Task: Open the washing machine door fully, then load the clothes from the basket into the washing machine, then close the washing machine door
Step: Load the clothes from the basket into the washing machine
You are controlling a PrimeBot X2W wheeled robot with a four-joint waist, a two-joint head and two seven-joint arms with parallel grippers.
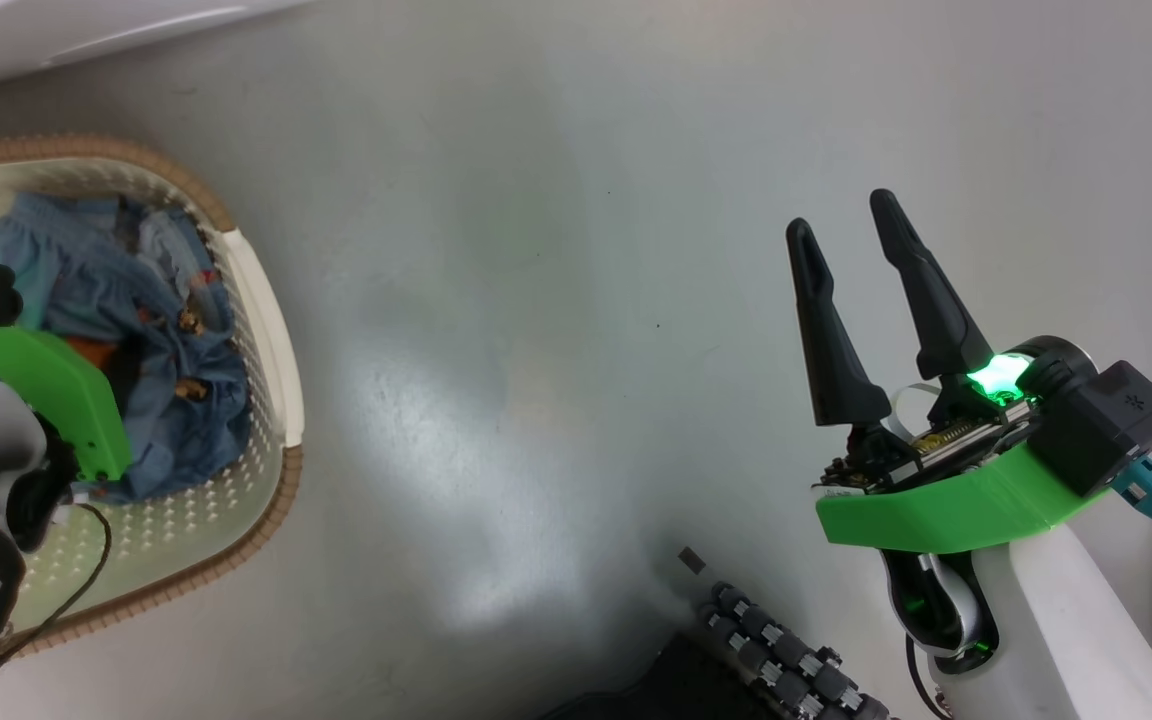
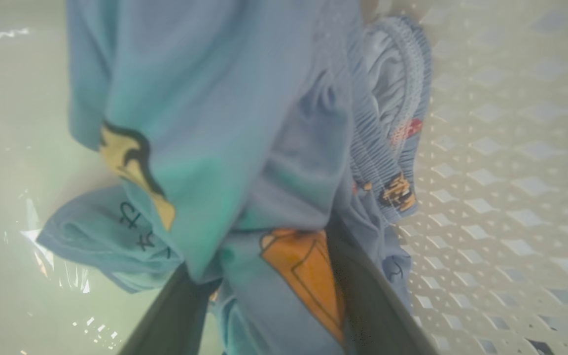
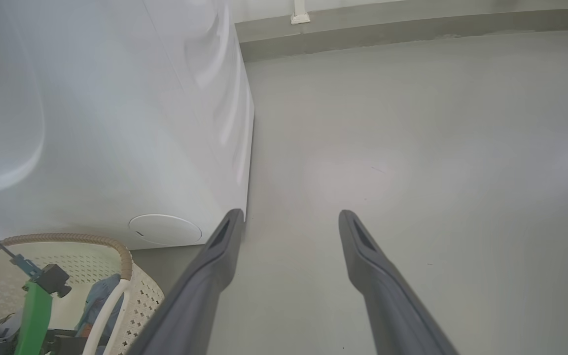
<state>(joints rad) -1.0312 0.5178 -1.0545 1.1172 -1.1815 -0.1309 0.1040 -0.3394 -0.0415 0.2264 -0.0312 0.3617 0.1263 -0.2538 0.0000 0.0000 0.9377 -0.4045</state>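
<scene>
Clothes [image 2: 244, 148] lay bunched in the basket [image 1: 266, 300], straddled by the left pincer [image 2: 259, 246], wide open and not yet clamped. The right pincer [image 1: 844, 215], open and empty, hung well apart over the floor [image 1: 536, 300].

clothes [image 1: 171, 420] in basket [image 1: 274, 330], basket before washing machine [image 3: 116, 123], left of right hand [image 1: 839, 213]

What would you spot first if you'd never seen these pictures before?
The blue cartoon clothes heaped in the cream basket at the left catch the eye first. Next comes the right tool, black and spread open over the grey floor, with a bright green collar behind it.
</scene>
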